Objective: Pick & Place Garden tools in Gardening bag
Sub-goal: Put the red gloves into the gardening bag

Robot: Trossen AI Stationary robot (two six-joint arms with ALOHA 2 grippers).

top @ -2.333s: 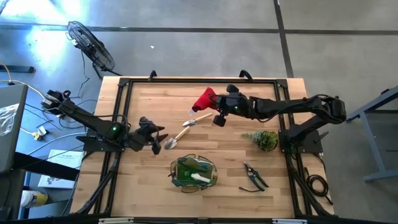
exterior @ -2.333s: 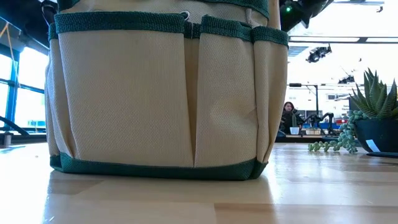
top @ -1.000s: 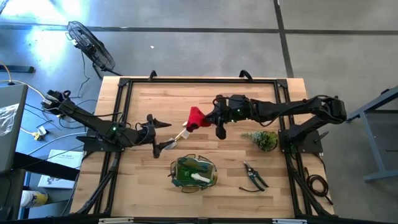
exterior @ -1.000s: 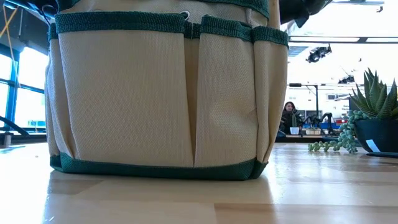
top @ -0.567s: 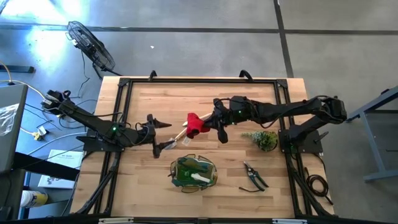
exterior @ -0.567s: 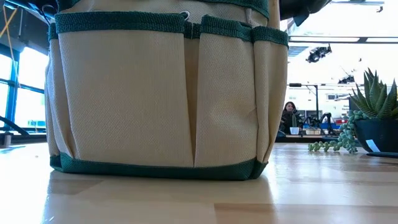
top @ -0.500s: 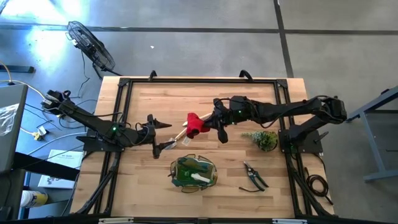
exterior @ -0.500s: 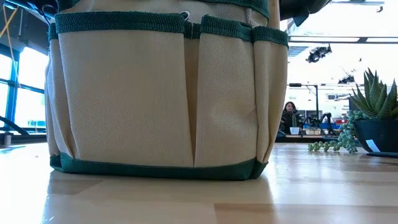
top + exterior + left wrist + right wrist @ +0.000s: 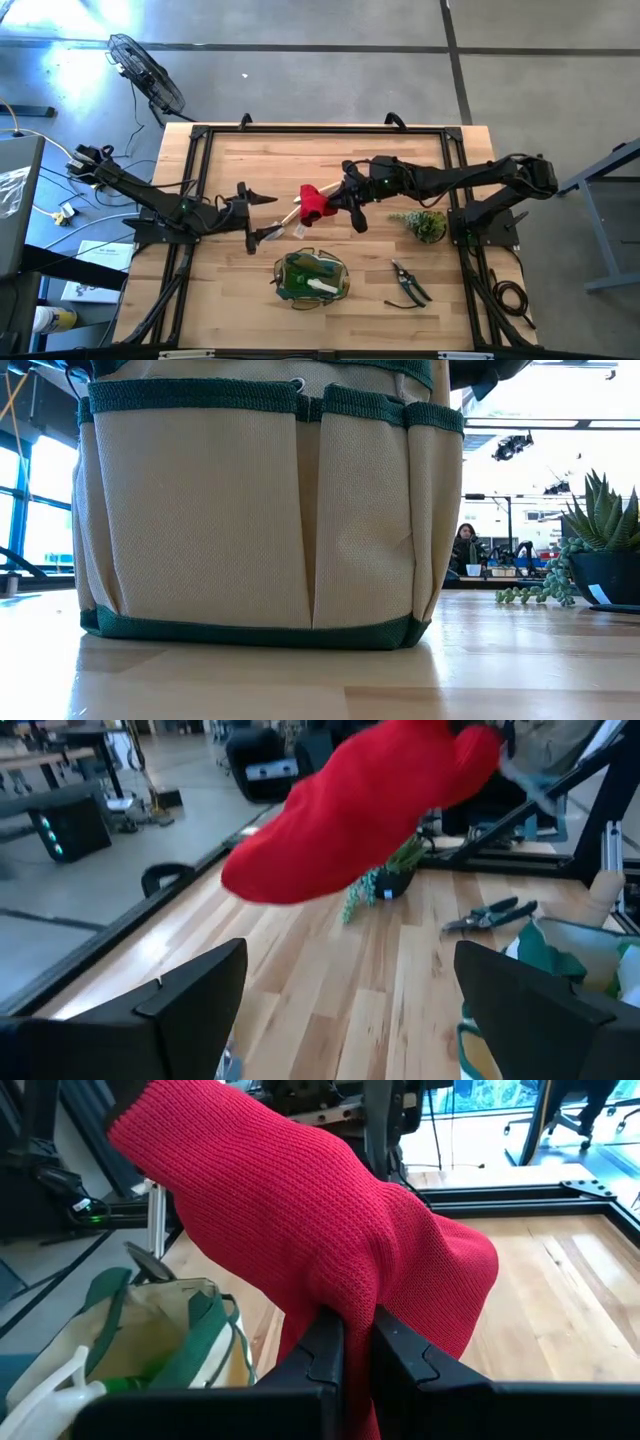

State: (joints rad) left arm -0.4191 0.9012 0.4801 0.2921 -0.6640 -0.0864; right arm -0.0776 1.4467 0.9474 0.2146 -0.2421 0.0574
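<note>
Bench (image 9: 330, 160) is seen from above, both arms reaching in from 9 and 3 o'clock. Gardening bag (image 9: 310, 277) stands at roughly 6 o'clock of bench centre, mouth up, with a green-and-white item (image 9: 322, 287) already seen inside. Red glove bundle (image 9: 315, 202) is held above the bench near centre, at about 12 o'clock of the bag and not yet over its rim; it is pinched by the right hand (image 9: 357, 1342), whose fingers are closed tight on a fold of the knit. Left hand (image 9: 254, 215) is moving at about 9 o'clock of the bundle, jaws spread fully and nothing between them; a wooden-handled trowel (image 9: 283, 220) lies just beside it, its handle running toward the bundle. Pruning shears (image 9: 409, 285) lie at 3 o'clock of the bag, well apart from it; potted plant (image 9: 424, 224) sits at 2 o'clock of the bag. Risks, as judged: only a thin fold is gripped, so the bundle could slip out during the carry; the hanging fabric could snag the trowel handle or drag on the bag rim; the soft bag could be pushed or tipped if the rim is caught; the bundle passes close to the left hand, so a clash of the arms is possible as the left arm moves.
</note>
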